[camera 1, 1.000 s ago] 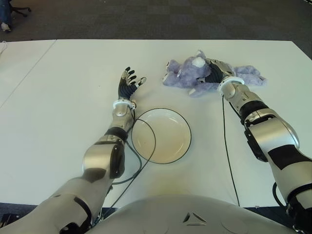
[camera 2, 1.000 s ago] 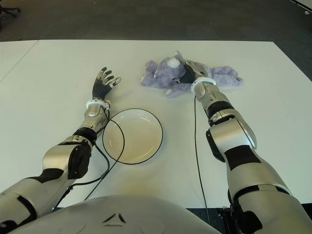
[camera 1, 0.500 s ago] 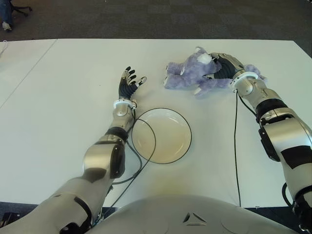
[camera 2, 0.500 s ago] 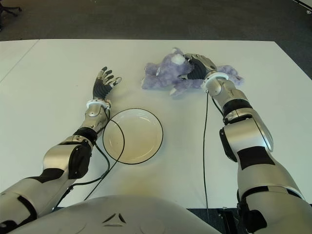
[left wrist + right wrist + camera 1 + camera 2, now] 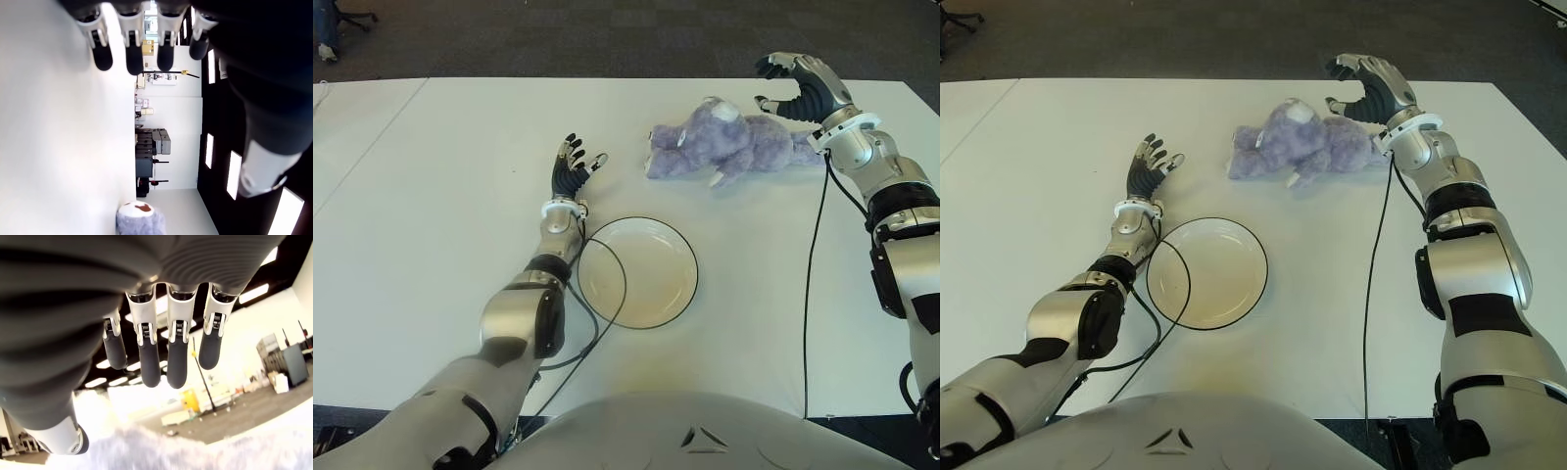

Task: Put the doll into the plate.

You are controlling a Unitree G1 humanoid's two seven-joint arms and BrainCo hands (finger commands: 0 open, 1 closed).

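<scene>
White table (image 5: 431, 255): bears all items.
Doll (image 5: 724, 150), purple plush: lying on its side at the far side of the table, beyond the plate, not held.
Plate (image 5: 637, 271), 1, white, dark rim: empty, near centre.
Right hand (image 5: 800, 86): raised just beyond the doll, fingers spread and curved, holding nothing.
Left hand (image 5: 574, 167): left of the doll, fingers spread, holding nothing.

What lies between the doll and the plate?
Nothing: in the left eye view, only bare white table separates the doll from the plate.
</scene>
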